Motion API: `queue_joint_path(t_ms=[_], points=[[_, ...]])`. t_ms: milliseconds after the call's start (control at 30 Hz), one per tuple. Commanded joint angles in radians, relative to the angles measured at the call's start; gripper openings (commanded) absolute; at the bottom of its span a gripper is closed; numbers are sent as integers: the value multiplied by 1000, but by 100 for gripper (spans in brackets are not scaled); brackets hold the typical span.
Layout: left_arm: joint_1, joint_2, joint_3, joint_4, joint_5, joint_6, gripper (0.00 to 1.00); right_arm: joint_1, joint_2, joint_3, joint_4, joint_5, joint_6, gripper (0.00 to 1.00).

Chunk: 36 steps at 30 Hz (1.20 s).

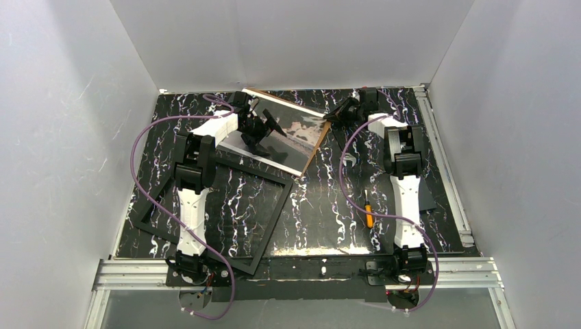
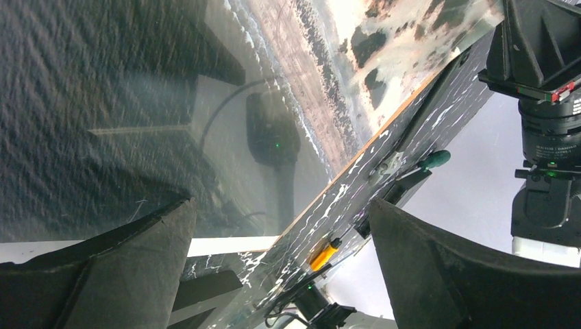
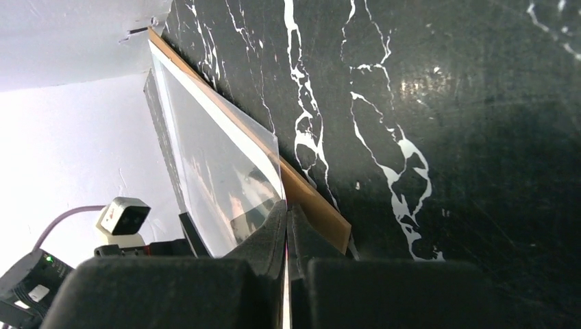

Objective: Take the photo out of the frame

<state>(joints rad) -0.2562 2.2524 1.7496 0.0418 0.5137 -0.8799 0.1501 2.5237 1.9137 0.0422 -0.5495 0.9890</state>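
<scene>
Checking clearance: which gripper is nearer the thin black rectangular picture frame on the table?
Left. The left gripper hovers open over the glossy landscape photo, just beyond the far edge of the frame; the right gripper is shut on that photo's right corner, farther away.

We see the photo (image 1: 291, 130), a glossy shoreline print on a brown back, lying at the worktop's far side, its right corner pinched in the right tool (image 1: 329, 118) (the glossy face lifts there). The frame (image 1: 274, 223), thin and black, lies flat nearer, marbled worktop showing through it.
</scene>
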Motion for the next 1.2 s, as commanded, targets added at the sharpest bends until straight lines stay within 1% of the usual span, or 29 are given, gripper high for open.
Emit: queue_joint_path(t_ms=[0,233,333,467,700,867,1000,1167], points=[[5,15,2,-152,-15,49,100,5,-104,-69,180,-54,-66,1],[6,-50,9,-152,-6,40,100,-11,-202,-103,106,-61,-149,1],[5,-63,11,-149,-11,38,100,-20,-237,-116,79,-60,-158,1],[5,-60,20,-158,-9,31,100,-24,-265,-110,-10,-49,-189,1],[9,-75,19,-169,-12,37,100,-27,-309,-151,-33,-4,-249,1],[18,-106,18,-178,-8,40,100,-29,-335,-127,-41,8,-271,1],[21,-139,24,-184,-3,41,100,-32,-348,-92,-118,15,-288,1],[22,-178,21,-189,7,36,100,-35,-386,-116,-143,34,-318,1]])
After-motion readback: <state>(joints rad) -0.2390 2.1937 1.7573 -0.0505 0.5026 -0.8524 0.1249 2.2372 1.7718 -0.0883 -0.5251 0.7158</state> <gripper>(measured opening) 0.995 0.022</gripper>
